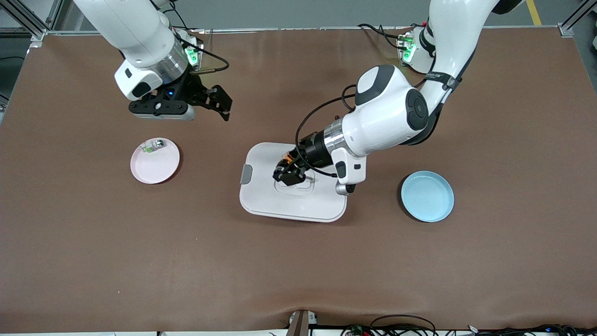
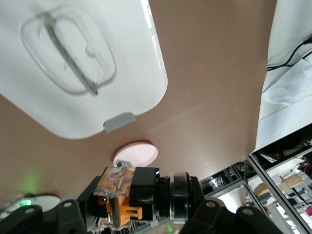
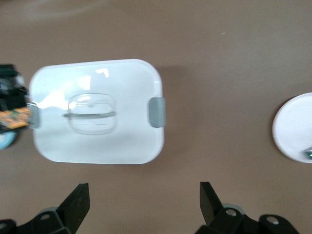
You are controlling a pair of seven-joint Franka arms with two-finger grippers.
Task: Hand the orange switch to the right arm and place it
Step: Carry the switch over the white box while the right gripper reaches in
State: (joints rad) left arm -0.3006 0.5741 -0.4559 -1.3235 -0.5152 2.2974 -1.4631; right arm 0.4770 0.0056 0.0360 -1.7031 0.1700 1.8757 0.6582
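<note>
The orange switch [image 1: 288, 160], a small black and orange part, is clamped in my left gripper [image 1: 286, 171], which is shut on it high above the white lid [image 1: 261, 200] in the middle of the table. In the left wrist view the switch [image 2: 141, 195] lies crosswise between the fingers, and the lid [image 2: 126, 58] shows past it. My right gripper [image 1: 219, 100] hangs open and empty over bare table toward the right arm's end. Its wrist view shows the gripper [image 3: 144, 200] with wide-apart fingers, the lid [image 3: 122, 141], and the held switch [image 3: 14, 118] at the picture's edge.
A pink plate [image 1: 158, 168] toward the right arm's end carries a small clear, green and silver part [image 1: 153, 146]. A blue plate [image 1: 426, 196] lies toward the left arm's end. The white lid has a grey tab [image 1: 246, 174] and a clear handle recess.
</note>
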